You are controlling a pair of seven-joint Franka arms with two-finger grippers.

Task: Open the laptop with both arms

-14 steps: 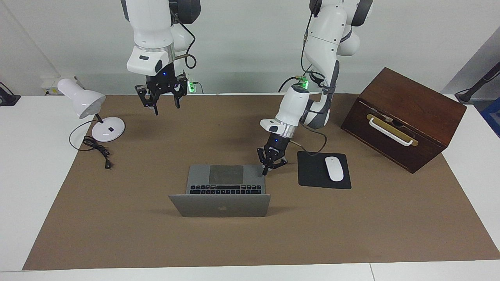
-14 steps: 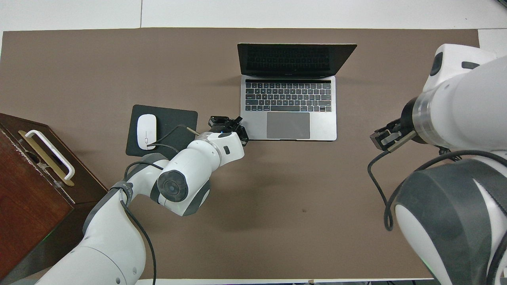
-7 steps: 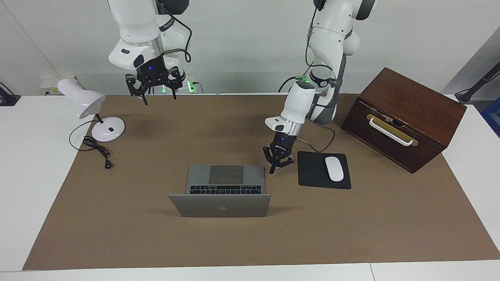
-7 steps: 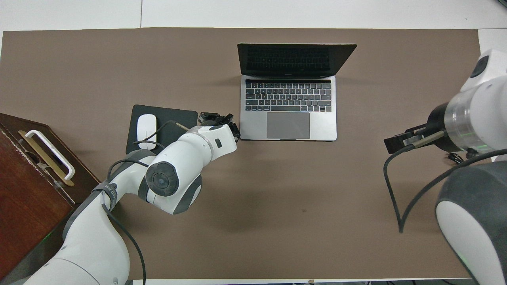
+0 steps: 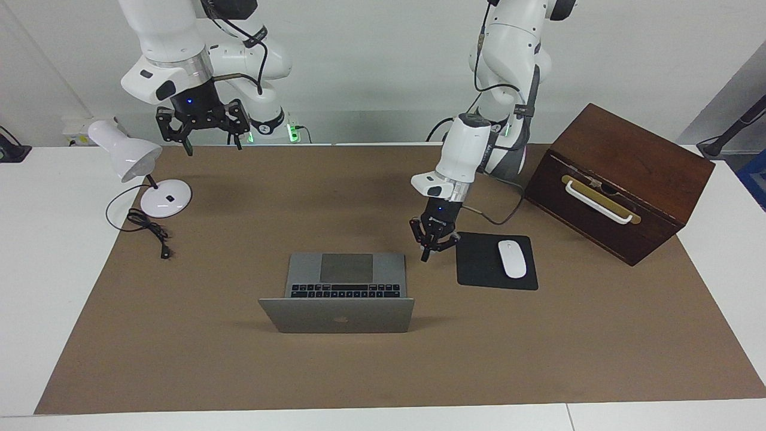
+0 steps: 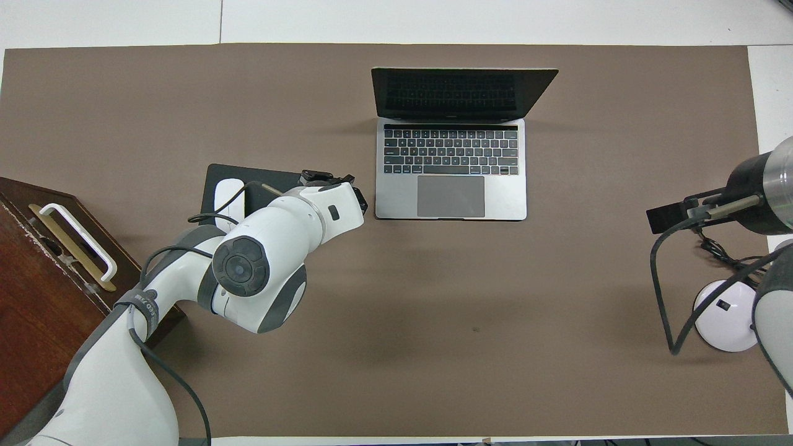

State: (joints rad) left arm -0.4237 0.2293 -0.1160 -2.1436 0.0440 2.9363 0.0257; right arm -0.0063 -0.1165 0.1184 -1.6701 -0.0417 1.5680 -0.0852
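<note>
The laptop (image 5: 344, 291) stands open mid-mat. The left gripper (image 5: 435, 244), jaws spread and empty, hangs between its base corner and the mouse pad (image 5: 495, 261). The right gripper (image 5: 203, 129), also spread and empty, hangs beside the desk lamp (image 5: 139, 169), well apart.

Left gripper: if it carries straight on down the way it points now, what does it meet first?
Probably the brown table cover. The left gripper points down over the strip between the laptop and the black mouse pad, touching neither. Depth is uncertain, so it might clip the pad's edge.
</note>
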